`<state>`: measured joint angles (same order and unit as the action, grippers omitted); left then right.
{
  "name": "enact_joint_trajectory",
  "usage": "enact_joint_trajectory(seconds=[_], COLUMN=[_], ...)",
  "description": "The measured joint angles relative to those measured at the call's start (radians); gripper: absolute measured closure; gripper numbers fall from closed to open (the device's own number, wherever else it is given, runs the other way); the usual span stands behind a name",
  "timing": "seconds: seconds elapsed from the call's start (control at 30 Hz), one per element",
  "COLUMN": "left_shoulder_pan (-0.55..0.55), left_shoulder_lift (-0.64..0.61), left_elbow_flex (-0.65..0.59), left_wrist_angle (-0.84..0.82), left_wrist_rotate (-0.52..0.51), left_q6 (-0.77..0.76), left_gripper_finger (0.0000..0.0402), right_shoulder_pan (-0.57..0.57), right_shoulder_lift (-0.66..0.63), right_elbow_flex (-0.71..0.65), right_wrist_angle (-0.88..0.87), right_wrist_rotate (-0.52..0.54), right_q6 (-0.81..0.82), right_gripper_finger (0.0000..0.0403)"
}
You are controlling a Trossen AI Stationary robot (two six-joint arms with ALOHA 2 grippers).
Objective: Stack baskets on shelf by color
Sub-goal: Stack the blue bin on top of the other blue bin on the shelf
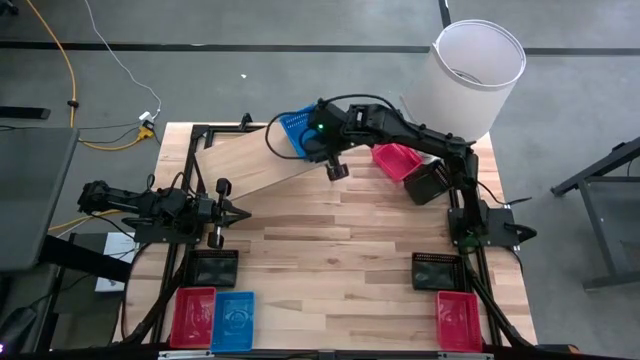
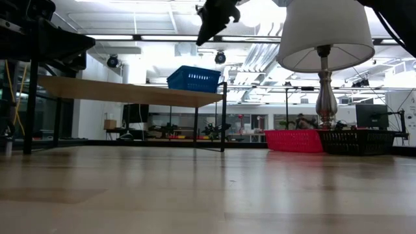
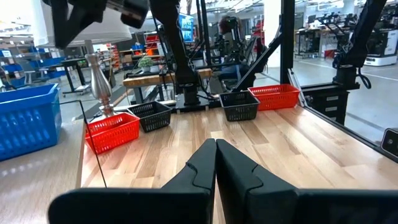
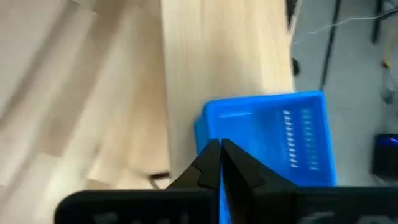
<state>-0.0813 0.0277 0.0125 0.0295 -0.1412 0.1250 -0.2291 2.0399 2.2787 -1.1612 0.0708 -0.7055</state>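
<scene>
Right gripper (image 1: 337,170) hangs above the shelf's edge, fingers pressed together on nothing.

Just beside it, a blue basket (image 1: 296,132) sits on the light wooden shelf (image 1: 255,160), at the plank's end nearest the lampshade (image 1: 470,75). On the tabletop beyond, a red basket (image 1: 396,159) and a black basket (image 1: 428,184) lie side by side near the lamp. The left gripper (image 1: 238,212) waits at the table's left side, fingers closed, holding nothing.
</scene>
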Motion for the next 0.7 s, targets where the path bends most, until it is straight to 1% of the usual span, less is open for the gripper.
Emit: enact_joint_trajectory(seconds=[0.1,0.2,0.3,0.4,0.5,0.6,0.7], left_shoulder_pan=[0.000,0.000,0.000,0.000,0.000,0.000,0.000], left_shoulder_lift=[0.000,0.000,0.000,0.000,0.000,0.000,0.000], left_elbow_flex=[0.000,0.000,0.000,0.000,0.000,0.000,0.000], left_wrist_angle=[0.000,0.000,0.000,0.000,0.000,0.000,0.000], left_wrist_rotate=[0.000,0.000,0.000,0.000,0.000,0.000,0.000], left_q6=[0.001,0.001,0.000,0.000,0.001,0.001,0.000], left_gripper_finger=[0.0398,0.0398,0.0398,0.0398,0.0398,0.0398,0.0398], right_shoulder_pan=[-0.001,-0.001,0.006,0.034,0.073,0.117,0.161], right_shoulder_lift=[0.000,0.000,0.000,-0.010,-0.049,-0.129,-0.258], right_elbow_flex=[-0.002,-0.004,-0.008,-0.084,-0.236,-0.462,-0.716], right_wrist_angle=[-0.028,-0.130,-0.243,-0.296,-0.294,-0.242,-0.115], right_wrist_rotate=[-0.004,-0.005,-0.040,-0.089,-0.121,-0.136,-0.139], right_q6=[0.021,0.036,0.084,0.115,0.147,0.170,0.237], right_gripper_finger=[0.0403,0.0403,0.0403,0.0403,0.0403,0.0403,0.0403])
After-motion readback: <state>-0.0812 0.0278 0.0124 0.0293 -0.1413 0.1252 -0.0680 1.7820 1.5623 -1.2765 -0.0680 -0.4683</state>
